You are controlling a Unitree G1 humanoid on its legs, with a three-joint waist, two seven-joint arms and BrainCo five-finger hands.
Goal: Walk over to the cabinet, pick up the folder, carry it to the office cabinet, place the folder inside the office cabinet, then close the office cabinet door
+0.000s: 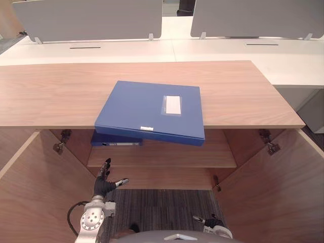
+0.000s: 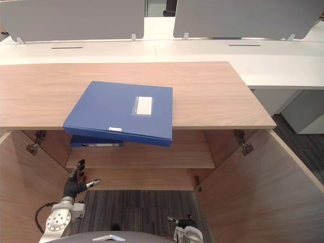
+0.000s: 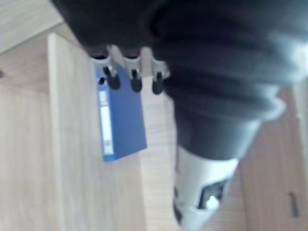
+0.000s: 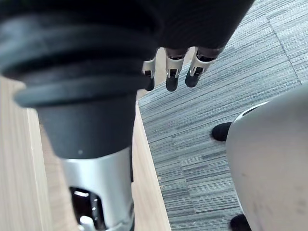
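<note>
A large blue folder [image 1: 152, 111] with a white label lies flat on the wooden cabinet top [image 1: 61, 91], its front corner hanging over the edge. A second, thinner blue folder [image 1: 115, 140] lies on the shelf [image 1: 167, 154] inside the cabinet, and its spine [image 3: 120, 120] shows past my left fingers [image 3: 113, 79]. My left hand [image 1: 104, 183] is raised in front of the open cabinet, above the level of the shelf, with relaxed fingers that hold nothing. My right hand [image 1: 210, 221] hangs low near the floor, open and empty, its fingers [image 4: 169, 79] over the carpet.
Both cabinet doors stand open, the left door [image 1: 25, 192] and the right door [image 1: 283, 192] flanking me. Grey striped carpet [image 1: 162, 207] lies between them. Behind the cabinet stand white desks [image 1: 167, 48] with grey divider panels [image 1: 91, 17].
</note>
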